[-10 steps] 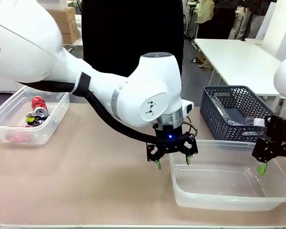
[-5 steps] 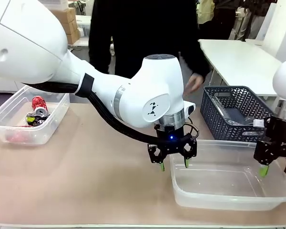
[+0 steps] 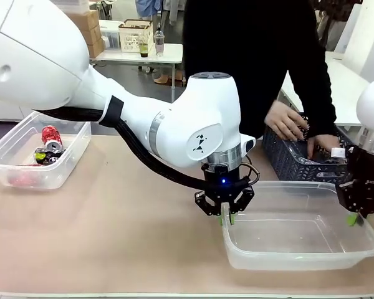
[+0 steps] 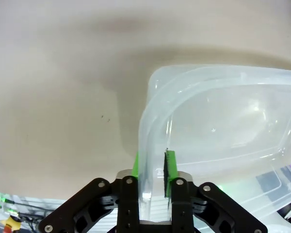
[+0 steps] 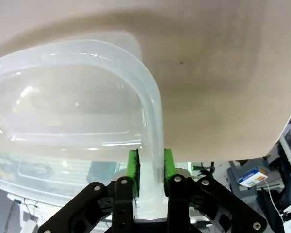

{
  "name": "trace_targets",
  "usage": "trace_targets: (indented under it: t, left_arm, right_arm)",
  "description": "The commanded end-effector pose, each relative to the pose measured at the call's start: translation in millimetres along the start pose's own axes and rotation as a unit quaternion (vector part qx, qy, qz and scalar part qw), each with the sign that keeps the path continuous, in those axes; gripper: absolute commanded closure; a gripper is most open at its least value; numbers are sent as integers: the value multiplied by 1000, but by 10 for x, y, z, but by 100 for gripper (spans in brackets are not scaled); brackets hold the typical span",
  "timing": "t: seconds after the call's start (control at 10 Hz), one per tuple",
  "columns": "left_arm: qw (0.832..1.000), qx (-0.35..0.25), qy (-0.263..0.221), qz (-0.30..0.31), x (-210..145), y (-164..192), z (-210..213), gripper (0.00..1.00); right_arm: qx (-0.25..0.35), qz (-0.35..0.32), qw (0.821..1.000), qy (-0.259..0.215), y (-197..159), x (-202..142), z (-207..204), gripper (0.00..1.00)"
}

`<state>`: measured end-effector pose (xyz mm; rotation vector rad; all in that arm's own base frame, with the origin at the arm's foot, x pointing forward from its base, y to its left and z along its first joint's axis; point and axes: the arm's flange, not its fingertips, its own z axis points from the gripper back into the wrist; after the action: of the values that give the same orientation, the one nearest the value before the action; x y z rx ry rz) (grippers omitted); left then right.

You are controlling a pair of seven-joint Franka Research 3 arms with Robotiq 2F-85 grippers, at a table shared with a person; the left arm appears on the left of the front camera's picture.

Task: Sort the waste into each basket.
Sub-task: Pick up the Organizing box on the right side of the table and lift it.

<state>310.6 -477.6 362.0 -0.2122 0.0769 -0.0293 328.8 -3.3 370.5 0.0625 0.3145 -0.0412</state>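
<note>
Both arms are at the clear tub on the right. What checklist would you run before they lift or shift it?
1. The left gripper is clamped across the large clear plastic tub rim: ok.
2. The right gripper is clamped across the opposite rim: ok.
3. Nothing loose inside the tub: ok.
4. The person's hands are out of the tub, at the dark lattice basket: ok.
5. Grip firm enough for lifting: cannot tell.

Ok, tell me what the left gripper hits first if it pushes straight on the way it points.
The left gripper straddles the wall of the clear tub. Straight on, its fingertips would likely meet the table and tub floor first; depth is unclear.
</note>
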Motion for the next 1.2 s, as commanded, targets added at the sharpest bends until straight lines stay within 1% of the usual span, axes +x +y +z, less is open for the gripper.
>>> trace_targets:
  t: [0.0,0.3,0.4,0.6,0.7,0.8,0.9,1.0,1.1]
  left_arm:
    - [1000,2,-12,1,0,-25,50,100]
    - [1000,-4,-14,11,-7,74,142,100]
    - [1000,-7,-18,16,-20,135,216,100]
    - [999,-26,-21,12,-118,297,468,100]
    - [999,-27,-26,19,-211,418,639,100]
    - [998,-25,-42,41,-298,559,808,100]
    - [996,-26,-69,54,-369,722,984,100]
    - [993,-30,-90,73,-423,891,1163,100]
    - [989,-31,-112,93,-422,1097,1364,100]
  right_arm:
    - [1,23,1000,-4,-58,-508,-665,100]
    - [-8,43,999,-2,15,-582,-618,100]
    - [-18,57,998,-3,113,-650,-546,100]
    - [-27,72,997,-13,407,-820,-234,100]
    - [-23,89,996,-1,640,-877,-26,100]
    - [-18,87,996,-9,854,-888,177,100]
    - [-7,105,994,-9,1049,-860,385,100]
    - [2,107,994,-15,1215,-783,552,100]
    - [25,112,993,-23,1394,-665,702,100]
